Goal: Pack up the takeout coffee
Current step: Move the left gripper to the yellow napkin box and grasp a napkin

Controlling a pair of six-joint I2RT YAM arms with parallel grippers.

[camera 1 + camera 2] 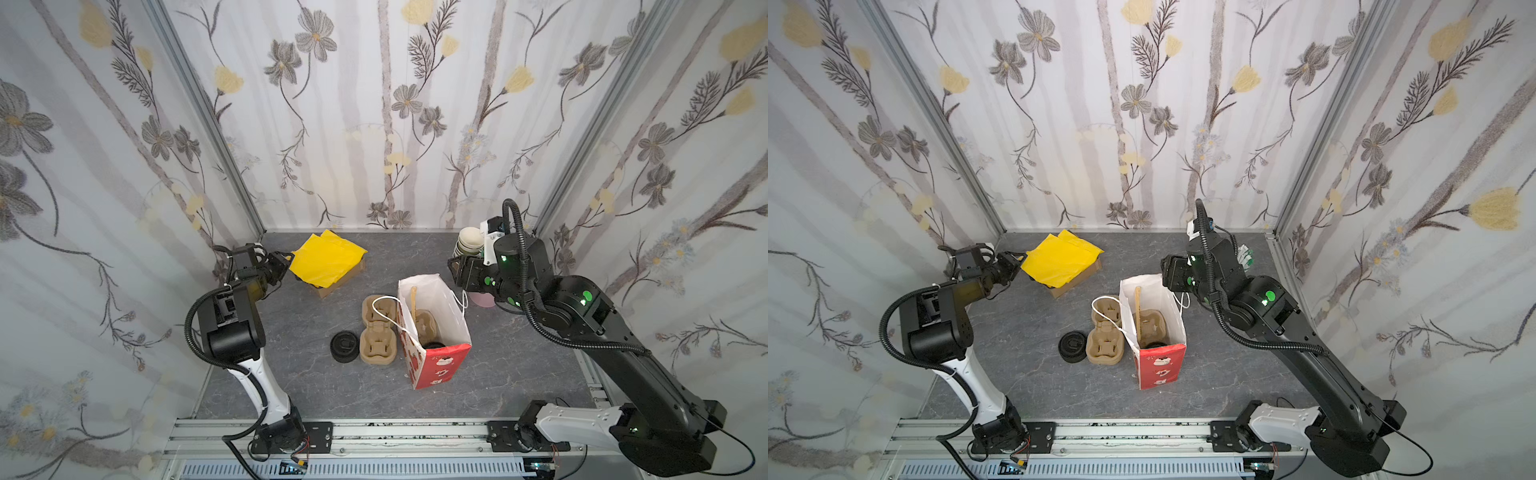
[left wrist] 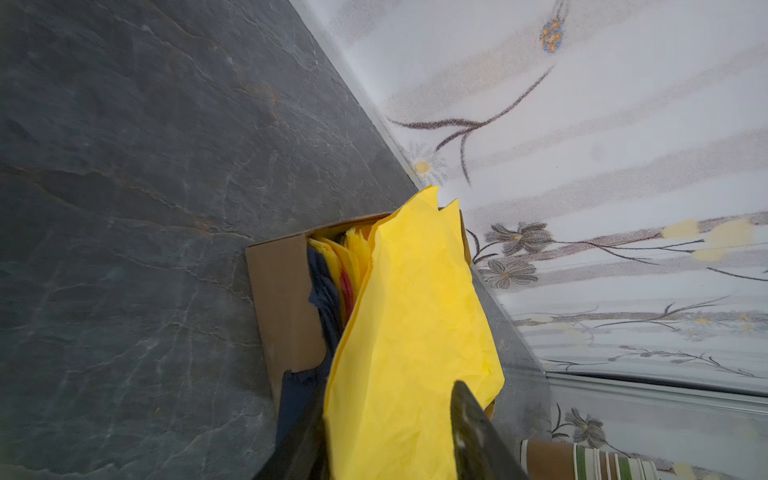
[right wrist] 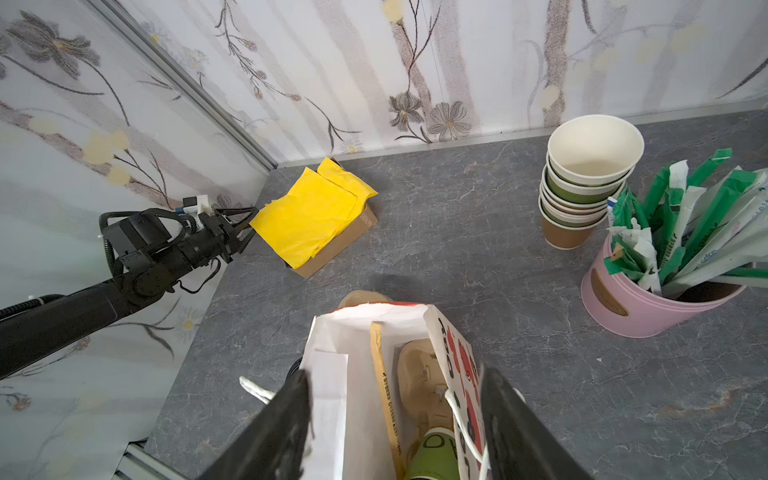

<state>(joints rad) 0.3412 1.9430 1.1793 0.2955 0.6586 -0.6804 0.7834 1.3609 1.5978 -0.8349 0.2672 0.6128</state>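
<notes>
cup (image 3: 432,455) is seen inside the bag (image 1: 436,365), at the near end of its floor; its green side is shown in the right wrist view and its black lid faces up in both top views. beside it in the bag a pulp carrier (image 3: 419,370) and a sleeved stirrer (image 3: 384,395) are seen, the stirrer leaning on the white inner wall.

right gripper (image 3: 395,374) is held just above the bag's far rim. its fingers (image 3: 291,428) are spread wide and nothing is gripped by them.

left gripper (image 1: 286,262) is placed at the corner of the yellow sheet (image 3: 307,216) that is draped over a box (image 3: 345,245) near the back left corner. its fingers are set partly apart, with the sheet's edge between them; no pinch on the sheet is seen.

outside the bag, on the table (image 1: 519,365), one more carrier is laid just beside its left wall, and a pile of lids (image 1: 344,346) is set next to it. stacked cups (image 3: 590,183) and a pink pot (image 3: 648,299) of sachets are kept at the back right.
</notes>
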